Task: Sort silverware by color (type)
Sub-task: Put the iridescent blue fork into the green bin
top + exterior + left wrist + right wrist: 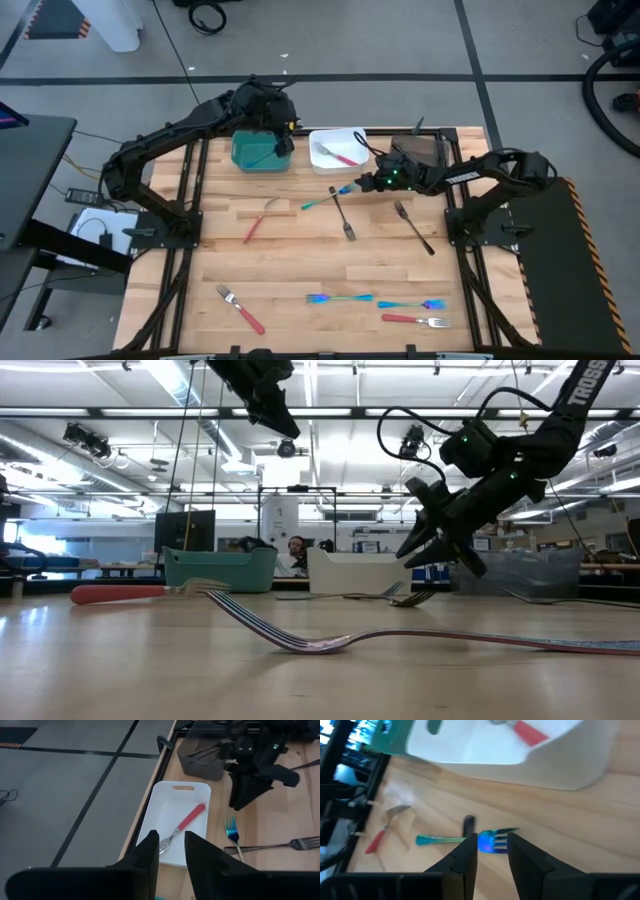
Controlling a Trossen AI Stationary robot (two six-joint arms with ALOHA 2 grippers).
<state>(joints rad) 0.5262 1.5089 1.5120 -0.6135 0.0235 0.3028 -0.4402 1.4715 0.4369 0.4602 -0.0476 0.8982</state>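
— Three bins stand in a row at the far edge of the desk [300, 240]: a teal bin [260, 152], a white bin [335, 150] and a dark brown bin [425, 148].

— Anything in them?

— One red-handled fork [343, 155] lies in the white bin. The brown one seems to hold dark forks, though I can't make them out well from here.

— Where are the arms?

— The left gripper [280, 135] hangs over the teal bin, its fingers [150, 851] spread a little with nothing between them. The right gripper [362, 184] hovers above the desk just in front of the white bin, right over the tines of a blue-teal fork [325, 198]. Its fingers [465, 855] stand slightly apart too, on either side of the tines as seen from the wrist, not pinching anything.

— And the rest of the silverware?

— A dark fork [343, 215] lies touching the blue-teal one, and a second dark fork [414, 226] lies to its right. Another red fork [259, 220] sits left of centre. Near the front edge there is a red fork [240, 309] on the left, two blue-teal forks [338, 297] end to end in the middle, and one more red fork [415, 320] just beside them.
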